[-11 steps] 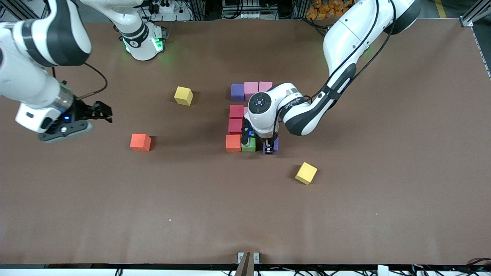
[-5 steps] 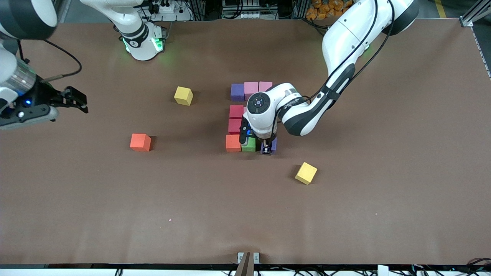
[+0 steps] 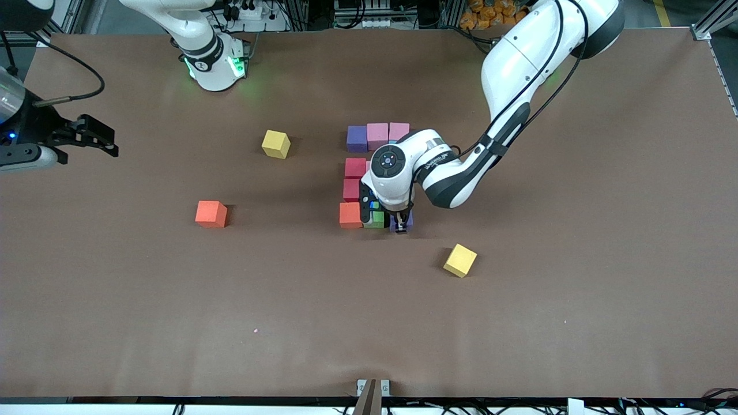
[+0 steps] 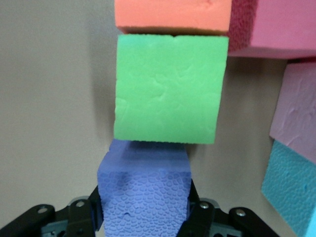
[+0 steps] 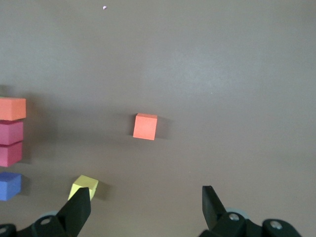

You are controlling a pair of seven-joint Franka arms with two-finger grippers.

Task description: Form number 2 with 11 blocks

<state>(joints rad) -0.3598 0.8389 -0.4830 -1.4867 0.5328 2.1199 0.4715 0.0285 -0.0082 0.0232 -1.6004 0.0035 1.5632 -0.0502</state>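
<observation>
here left gripper grasps purple block just short of green block; right gripper gapes.

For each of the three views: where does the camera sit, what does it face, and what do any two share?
Front: high across the table, facing both arms and the number 2.
Left wrist: looks past left gripper at purple block, green block.
Right wrist: above table, right gripper open over loose orange cube.
Shared: all show the orange block.

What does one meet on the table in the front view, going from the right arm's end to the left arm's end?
Orange foam cube → yellow foam cube → multicoloured group of foam cubes.
</observation>
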